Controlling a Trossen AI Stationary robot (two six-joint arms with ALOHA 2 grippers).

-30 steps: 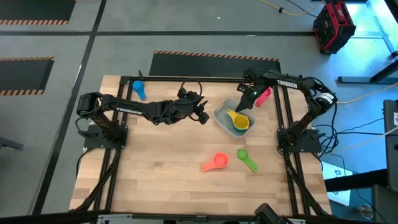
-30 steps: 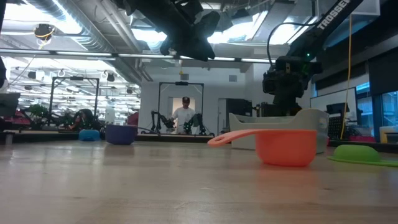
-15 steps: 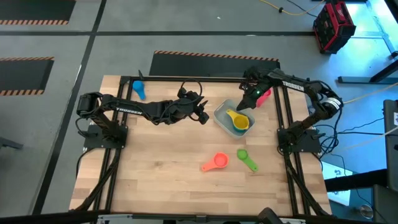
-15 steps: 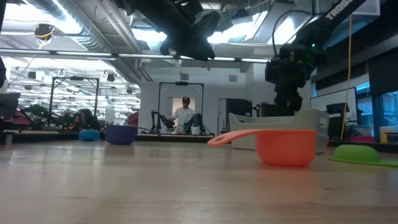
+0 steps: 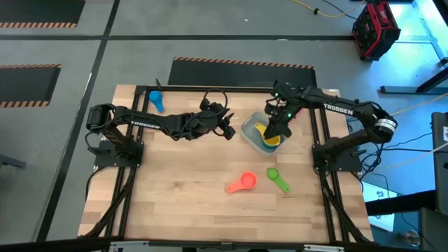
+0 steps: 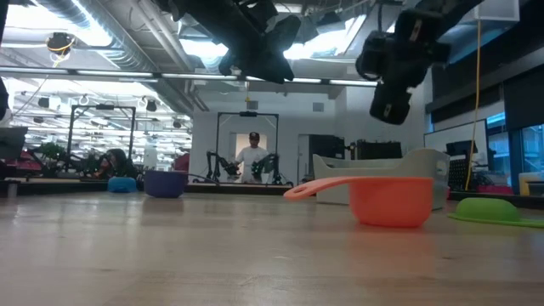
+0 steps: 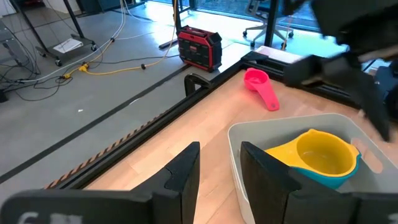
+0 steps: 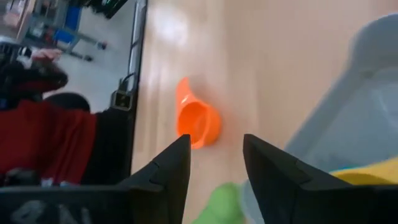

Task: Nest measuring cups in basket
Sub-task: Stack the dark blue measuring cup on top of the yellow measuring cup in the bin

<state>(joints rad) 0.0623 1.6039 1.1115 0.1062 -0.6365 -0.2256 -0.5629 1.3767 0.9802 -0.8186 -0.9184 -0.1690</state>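
Observation:
The pale basket (image 5: 246,129) stands right of the table's middle. In it a yellow cup (image 7: 320,152) is nested in a teal cup (image 7: 323,180). My right gripper (image 5: 274,133) hangs open above the basket, holding nothing. My left gripper (image 7: 219,168) is open and raised just left of the basket. A pink cup (image 7: 260,86) lies at the far right edge. The orange cup (image 5: 243,183) and green cup (image 5: 278,180) rest on the table's near side. A blue cup (image 5: 155,100) sits far left, with a purple cup (image 6: 166,183) near it.
Dark frame rails (image 5: 318,140) run along the table's left and right sides. A red toolbox (image 7: 200,48) stands on the floor beyond the far edge. A person (image 6: 252,157) stands far back in the room. Bare wood lies left of the orange cup.
My right gripper has risen from beside the pink cup at the far right. It has swung toward the table's near edge until it is over the basket, rolling somewhat as it went. Its fingers are as far apart as before. The cups have not moved.

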